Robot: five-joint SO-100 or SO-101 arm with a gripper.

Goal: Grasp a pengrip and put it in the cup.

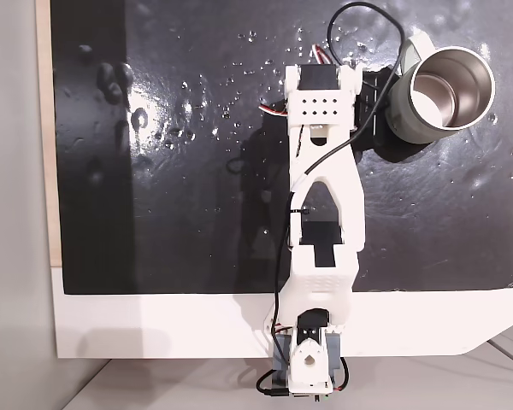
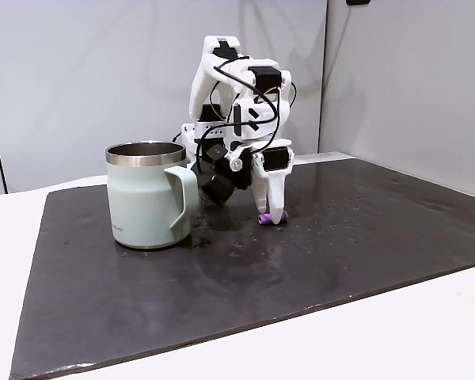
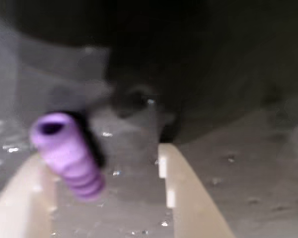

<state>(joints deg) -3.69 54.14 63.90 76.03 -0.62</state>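
Observation:
The purple ribbed pengrip (image 3: 67, 154) lies on the dark mat between my two pale fingers, close against the left finger (image 3: 20, 198), with a gap to the right finger (image 3: 181, 188). My gripper (image 3: 107, 161) is open around it, tips down at the mat. In a fixed view from the side, the gripper (image 2: 271, 214) stands over the pengrip (image 2: 265, 219), to the right of the cup (image 2: 146, 198). The pale grey-green cup (image 1: 440, 94) with its steel inside stands upright at the top right in a fixed view from above, where my arm (image 1: 323, 171) covers the pengrip.
A dark, shiny mat (image 1: 171, 171) with small water drops covers most of the white table (image 1: 154, 329). The cup's handle (image 2: 186, 202) points toward my gripper. Bare mat stretches to the left of the arm in the view from above.

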